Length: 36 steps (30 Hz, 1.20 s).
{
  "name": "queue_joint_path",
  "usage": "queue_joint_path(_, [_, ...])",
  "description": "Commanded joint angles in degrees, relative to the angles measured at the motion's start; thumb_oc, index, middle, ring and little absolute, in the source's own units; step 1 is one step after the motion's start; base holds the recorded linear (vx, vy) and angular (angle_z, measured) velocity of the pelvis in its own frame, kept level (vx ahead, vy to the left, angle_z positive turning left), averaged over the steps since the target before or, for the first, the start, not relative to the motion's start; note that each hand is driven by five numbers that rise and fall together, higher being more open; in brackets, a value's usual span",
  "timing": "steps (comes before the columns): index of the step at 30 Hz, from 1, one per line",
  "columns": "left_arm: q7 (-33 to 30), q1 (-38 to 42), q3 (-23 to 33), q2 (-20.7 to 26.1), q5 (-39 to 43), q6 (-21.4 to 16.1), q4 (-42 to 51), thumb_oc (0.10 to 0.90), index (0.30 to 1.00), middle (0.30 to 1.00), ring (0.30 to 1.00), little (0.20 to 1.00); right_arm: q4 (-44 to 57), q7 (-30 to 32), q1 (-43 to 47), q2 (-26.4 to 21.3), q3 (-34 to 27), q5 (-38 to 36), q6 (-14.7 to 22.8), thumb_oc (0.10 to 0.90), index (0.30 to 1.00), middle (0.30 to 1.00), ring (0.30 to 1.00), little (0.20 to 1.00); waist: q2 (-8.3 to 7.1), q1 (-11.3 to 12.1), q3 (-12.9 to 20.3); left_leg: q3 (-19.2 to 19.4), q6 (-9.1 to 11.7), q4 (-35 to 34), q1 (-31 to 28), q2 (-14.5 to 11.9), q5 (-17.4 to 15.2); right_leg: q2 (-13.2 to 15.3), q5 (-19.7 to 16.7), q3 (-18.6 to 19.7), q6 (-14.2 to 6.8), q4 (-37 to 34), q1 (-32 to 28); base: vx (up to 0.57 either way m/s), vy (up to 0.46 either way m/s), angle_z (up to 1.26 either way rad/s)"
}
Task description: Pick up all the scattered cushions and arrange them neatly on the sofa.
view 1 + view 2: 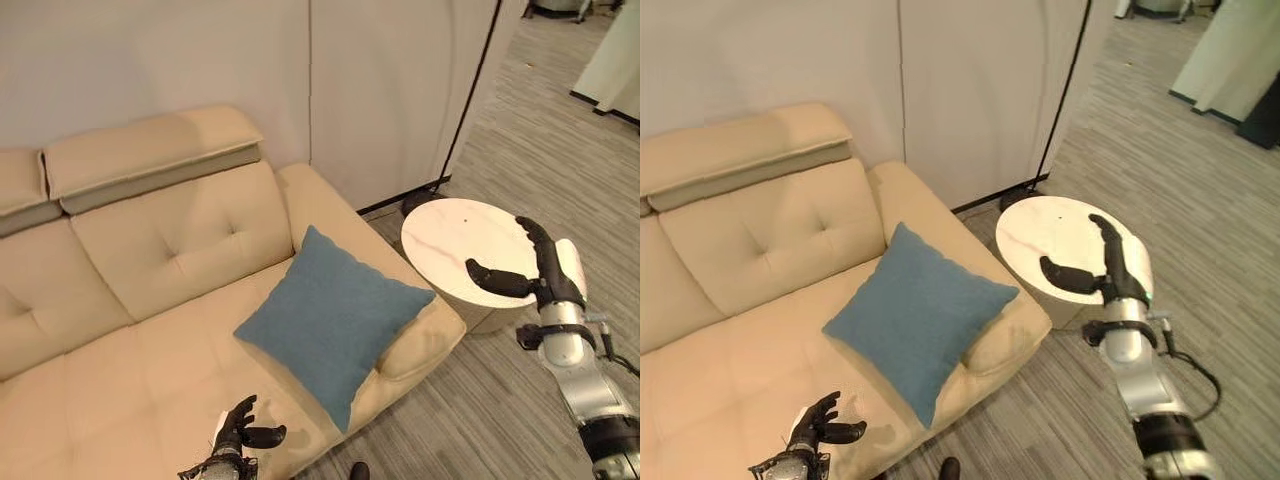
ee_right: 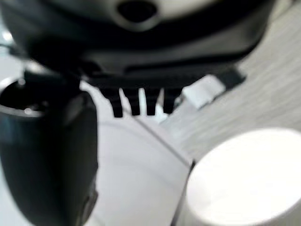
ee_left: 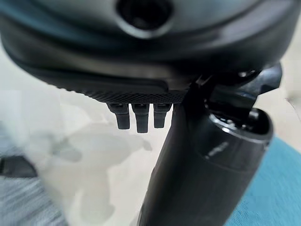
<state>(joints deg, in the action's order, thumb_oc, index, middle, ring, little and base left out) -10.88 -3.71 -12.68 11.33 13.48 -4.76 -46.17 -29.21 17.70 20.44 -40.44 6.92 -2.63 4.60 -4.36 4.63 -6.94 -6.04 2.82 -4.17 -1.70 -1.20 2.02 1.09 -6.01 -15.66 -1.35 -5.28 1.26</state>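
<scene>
Fingers straight and thumb spread, the right hand [image 1: 545,272] hangs empty over the round white table [image 1: 450,235]. The left hand [image 1: 238,428], loosely open, holds nothing above the sofa [image 1: 150,260] seat. One square blue cushion [image 1: 330,318] leans cornerwise against the armrest, its lower tip overhanging the front edge.

Blue cushion [image 1: 335,320] leans on cream sofa [image 1: 150,300].

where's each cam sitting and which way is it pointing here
Left eye view: on the head, looking down at the sofa, blue cushion and round table; left hand and right hand show.
Right eye view: beside it, same scene.
Left wrist view: along the left hand, open, over the sofa.
Right wrist view: along the right hand, open, above the table.
Both eye views share everything.
</scene>
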Motion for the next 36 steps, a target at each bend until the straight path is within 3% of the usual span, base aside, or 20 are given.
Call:
queue_joint_path(1, [-1.1, 7.1, -2.8, 2.7, 4.0, -4.7, 3.7, 0.800, 0.900, 0.900, 0.900, 0.900, -2.8, 1.4, 12.7, -2.0, 1.8, -6.2, 4.6, 0.800, 0.900, 0.900, 0.900, 0.900, -6.12, 4.0, -0.3, 0.9, 0.3, 0.1, 2.4, 1.9, -3.9, 1.8, 7.3, -2.8, -5.2, 2.1, -1.4, -0.10, -0.080, 0.55])
queue_joint_path(7, [-2.0, 12.7, -5.0, 3.2, 8.1, -6.4, 5.4, 0.800, 0.900, 0.900, 0.900, 0.900, -17.2, 0.8, 28.1, -4.4, 10.1, -8.1, 3.0, 0.800, 0.900, 0.900, 0.900, 0.900, -8.45, 6.6, -2.8, -2.1, 1.7, 0.1, 7.5, 1.8, -2.1, 1.6, 6.6, -6.4, -5.1, 1.2, 1.8, -0.07, -0.061, 0.43])
queue_joint_path(12, [-3.9, 17.4, -5.3, 3.3, 11.0, -7.8, 6.1, 0.800, 0.900, 0.900, 0.900, 0.900, -25.8, 0.7, 36.6, -3.6, 16.7, -5.5, 0.9, 0.800, 0.900, 0.900, 0.900, 0.900, -8.68, 7.4, -4.1, -4.4, 2.5, 0.0, 11.2, 2.1, -0.9, 1.6, 6.6, -8.5, -4.8, 1.2, 4.2, -0.01, -0.029, 0.27])
queue_joint_path(22, [-6.7, 27.8, -7.5, 1.6, 15.8, -9.7, 7.5, 0.800, 0.900, 0.900, 0.900, 0.900, -34.0, 1.4, 44.4, 0.4, 22.8, -2.2, -1.4, 0.800, 0.900, 0.900, 0.900, 0.900, -7.69, 6.9, -5.9, -6.3, 3.2, 0.6, 15.0, 2.0, -1.5, 1.0, 8.3, -8.7, -4.3, 2.3, 7.5, 0.02, -0.030, 0.20])
queue_joint_path(36, [-6.7, 36.8, -10.9, -2.7, 19.7, -9.2, 0.8, 0.800, 0.900, 0.900, 0.900, 0.900, -35.9, 2.0, 46.3, 4.5, 23.5, -3.9, -1.2, 0.800, 0.900, 0.900, 0.900, 0.900, -5.69, 4.5, -7.7, -6.6, 3.1, 0.3, 17.6, 2.5, -0.7, 1.4, 8.4, -8.2, -4.3, 3.5, 10.7, 0.00, 0.006, 0.02])
